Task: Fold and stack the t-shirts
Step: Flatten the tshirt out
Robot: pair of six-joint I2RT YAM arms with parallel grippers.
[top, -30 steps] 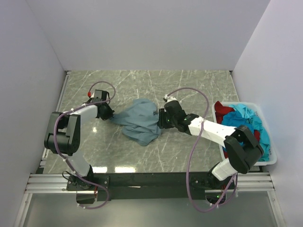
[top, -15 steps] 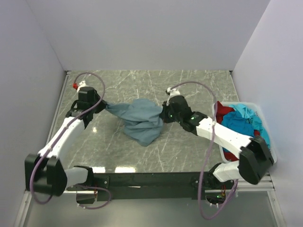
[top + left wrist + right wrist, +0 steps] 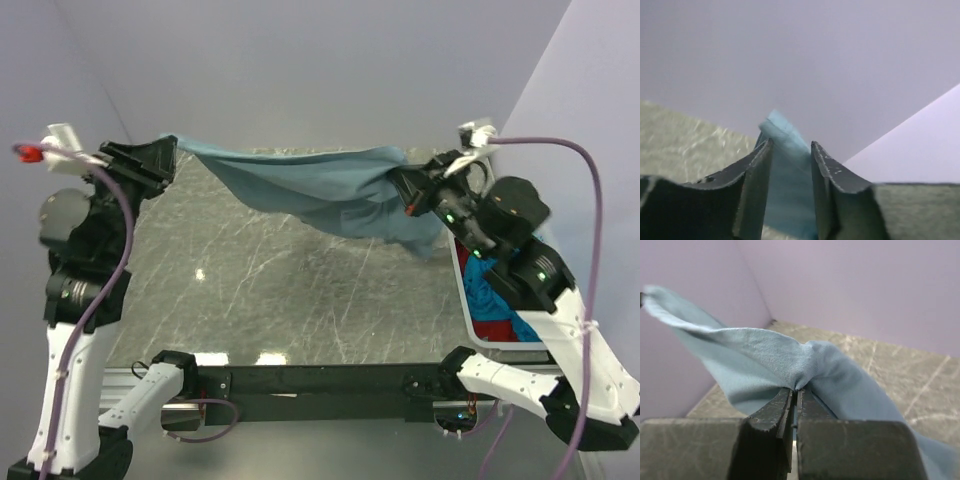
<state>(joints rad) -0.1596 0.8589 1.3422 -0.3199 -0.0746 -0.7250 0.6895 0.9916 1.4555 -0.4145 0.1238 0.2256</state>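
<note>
The muted grey-blue t-shirt (image 3: 320, 195) hangs stretched in the air above the marble table (image 3: 300, 300), between my two raised arms. My right gripper (image 3: 405, 190) is shut on a bunched fold of it (image 3: 765, 355), the jaws pinched together (image 3: 796, 392). My left gripper (image 3: 160, 152) is at the shirt's far left corner. In the left wrist view its jaws stand apart (image 3: 791, 150), with a hemmed strip of the shirt (image 3: 787, 190) still lying between the fingers. A turquoise-blue t-shirt (image 3: 490, 295) and a dark red one (image 3: 497, 330) lie in the bin, mostly hidden by my right arm.
The white plastic bin (image 3: 472, 318) stands at the right edge of the table, under my right arm. Pale walls enclose the table at the back and both sides. A black rail runs along the near edge.
Both arms have lifted the grey-blue shirt off the table and pulled it apart into a wide span. The right gripper closed on the cloth; the left jaws have just parted.
</note>
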